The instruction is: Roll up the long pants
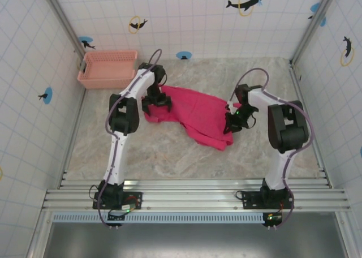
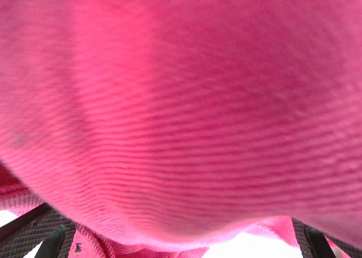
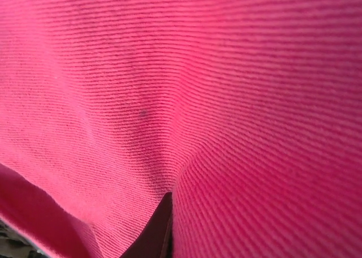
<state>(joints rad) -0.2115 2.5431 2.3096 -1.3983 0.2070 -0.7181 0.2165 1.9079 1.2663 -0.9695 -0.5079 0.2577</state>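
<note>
Now right gripper (image 1: 231, 125) pinches pants (image 1: 192, 114) edge, jaws narrow; left gripper (image 1: 156, 105) wide over other edge. Advice: grip both edges level, roll tight.

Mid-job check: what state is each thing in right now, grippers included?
long pants: spread crumpled on the table, not yet rolled.
left gripper: open, down on the pants' left end.
right gripper: looks shut, pinching the pants' right edge.
basket: upright in the far-left corner, nothing seen inside.
</note>
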